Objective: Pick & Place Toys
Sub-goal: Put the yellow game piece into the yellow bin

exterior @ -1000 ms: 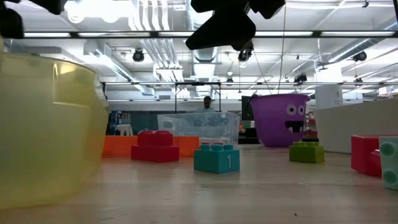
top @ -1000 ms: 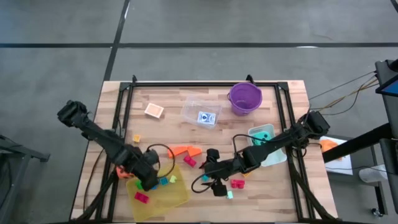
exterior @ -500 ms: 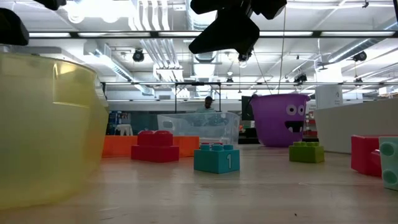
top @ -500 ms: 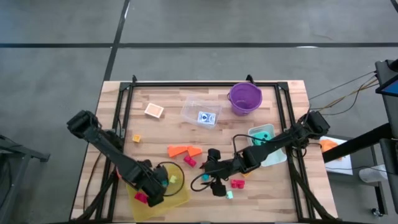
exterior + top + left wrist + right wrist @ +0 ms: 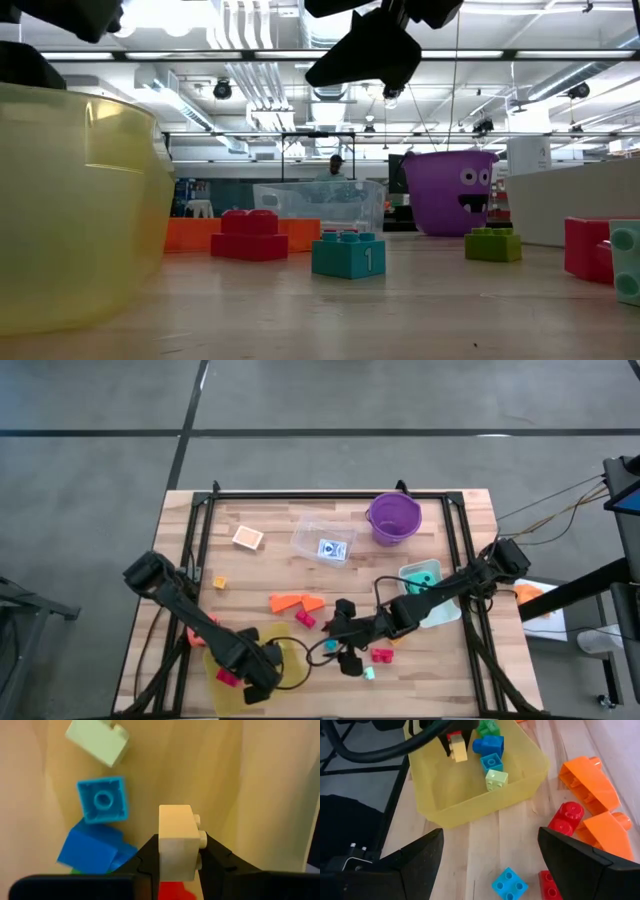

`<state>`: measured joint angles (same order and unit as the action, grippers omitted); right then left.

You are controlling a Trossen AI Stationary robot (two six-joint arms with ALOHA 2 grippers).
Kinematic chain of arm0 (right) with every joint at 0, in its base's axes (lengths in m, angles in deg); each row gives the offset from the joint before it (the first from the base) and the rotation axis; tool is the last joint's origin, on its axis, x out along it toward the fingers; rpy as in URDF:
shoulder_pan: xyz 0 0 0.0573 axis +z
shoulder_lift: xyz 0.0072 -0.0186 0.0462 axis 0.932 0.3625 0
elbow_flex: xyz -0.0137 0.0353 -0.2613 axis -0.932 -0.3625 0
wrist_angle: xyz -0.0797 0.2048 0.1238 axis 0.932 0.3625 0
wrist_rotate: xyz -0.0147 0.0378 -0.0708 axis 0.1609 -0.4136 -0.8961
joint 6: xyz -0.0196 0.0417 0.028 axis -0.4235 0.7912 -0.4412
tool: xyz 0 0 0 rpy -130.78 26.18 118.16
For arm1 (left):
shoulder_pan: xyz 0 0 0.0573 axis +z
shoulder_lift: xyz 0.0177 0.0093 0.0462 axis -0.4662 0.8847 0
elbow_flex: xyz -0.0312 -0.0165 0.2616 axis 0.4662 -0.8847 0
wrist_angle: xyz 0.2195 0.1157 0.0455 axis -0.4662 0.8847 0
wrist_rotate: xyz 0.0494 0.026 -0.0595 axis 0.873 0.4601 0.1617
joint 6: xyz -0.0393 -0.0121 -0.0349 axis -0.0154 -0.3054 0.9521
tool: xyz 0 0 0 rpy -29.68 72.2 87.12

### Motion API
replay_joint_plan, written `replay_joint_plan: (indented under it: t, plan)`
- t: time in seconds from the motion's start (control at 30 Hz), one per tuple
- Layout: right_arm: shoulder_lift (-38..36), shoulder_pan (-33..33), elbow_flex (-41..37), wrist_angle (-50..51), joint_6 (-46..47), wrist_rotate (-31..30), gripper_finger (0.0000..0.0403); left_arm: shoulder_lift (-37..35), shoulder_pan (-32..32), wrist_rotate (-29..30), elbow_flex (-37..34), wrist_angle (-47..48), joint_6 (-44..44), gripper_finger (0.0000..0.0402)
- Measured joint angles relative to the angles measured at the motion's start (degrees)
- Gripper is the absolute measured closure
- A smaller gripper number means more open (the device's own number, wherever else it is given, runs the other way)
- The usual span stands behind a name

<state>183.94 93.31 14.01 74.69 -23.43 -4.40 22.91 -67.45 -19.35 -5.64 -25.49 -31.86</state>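
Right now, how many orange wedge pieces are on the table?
2. They lie side by side mid-table: the first orange wedge nearer the yellow tray, the second orange wedge right next to it, by a red brick. The arms could hide more.

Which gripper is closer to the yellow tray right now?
Left. The left gripper hangs over the yellow tray, holding a yellow brick. The right gripper stands open beside the tray.

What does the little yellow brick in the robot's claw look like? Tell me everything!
The yellow brick is a small, pale, shiny plastic block with round studs sticking out on one side. A red piece lies in the tray below it. The left claw pinches it between two dark fingers, holding it in the air above the yellow tray, touching nothing else.
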Motion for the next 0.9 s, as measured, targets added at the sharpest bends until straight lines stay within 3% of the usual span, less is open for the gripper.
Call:
replay_joint_plan:
  t: [0.23,0.9]
  plan:
    - [0.00,0.29,0.00,0.15,0.20,0.00,0.0083,0.05,-0.02,0.27,-3.78,-7.65,1.71,0.0318]
    - [0.00,0.99,-0.02,2.03,-0.14,0.14,0.0083,0.45,0.00,-3.42,-7.01,-7.71,5.66,0.0318]
